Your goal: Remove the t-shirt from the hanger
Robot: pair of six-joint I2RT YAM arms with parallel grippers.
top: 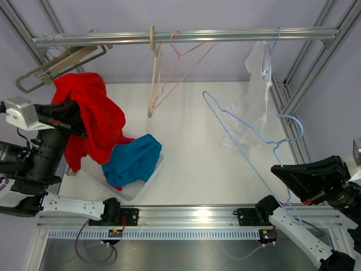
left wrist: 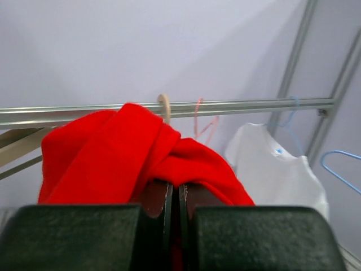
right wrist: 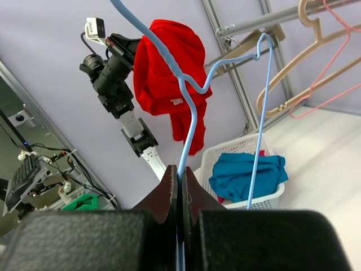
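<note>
Both your tools are clamped shut. The left tool grips one red t-shirt, bunched and dangling below the left end of the rail. The right tool pinches one bare blue hanger, off the rail below its right end. From the rail's middle to its right hang three hangers: one beige hanger, one pink hanger and a third hanger carrying one white t-shirt. One basket below the rail holds one teal garment.

White table carries a laundry basket at left
</note>
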